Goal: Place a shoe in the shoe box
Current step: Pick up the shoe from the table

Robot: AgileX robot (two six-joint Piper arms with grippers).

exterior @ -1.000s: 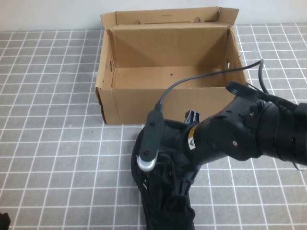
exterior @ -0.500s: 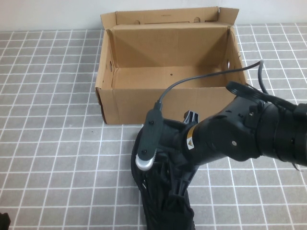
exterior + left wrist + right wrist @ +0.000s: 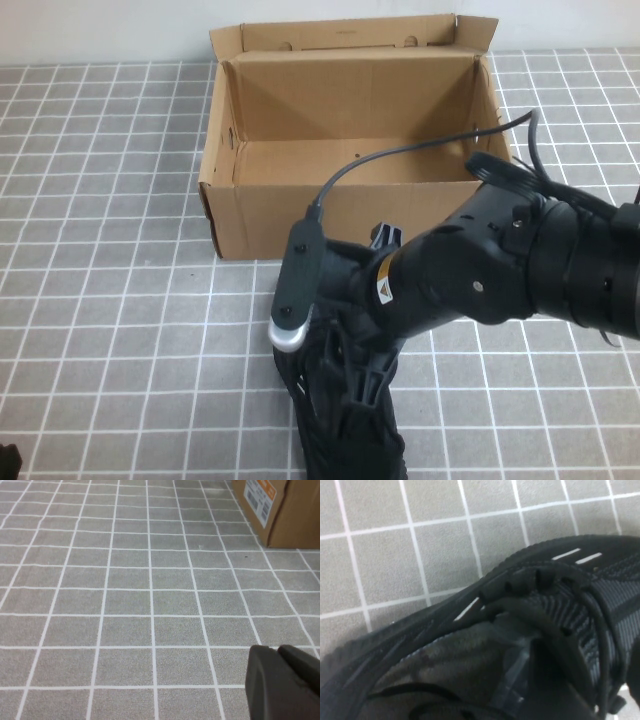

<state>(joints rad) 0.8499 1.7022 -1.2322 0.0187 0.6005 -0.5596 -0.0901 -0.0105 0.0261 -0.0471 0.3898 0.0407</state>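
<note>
The all-black mesh sneaker with black laces (image 3: 345, 420) lies on the grey tiled tabletop (image 3: 110, 330), just in front of the plain brown corrugated cardboard shoe box (image 3: 350, 140) and outside it. Short white dashes show along the sneaker's side in the right wrist view (image 3: 580, 555). The box stands open and upright, flaps raised, nothing visible inside. The right gripper (image 3: 350, 385) is down on the sneaker at its laced upper, with the black arm and its cable arching over it. One dark finger (image 3: 520, 680) sits inside the shoe opening; whether the jaws have closed on the sneaker cannot be told. The left gripper (image 3: 282, 682) hangs low over bare tiles, well to the left of the box, jaws closed and holding nothing.
</note>
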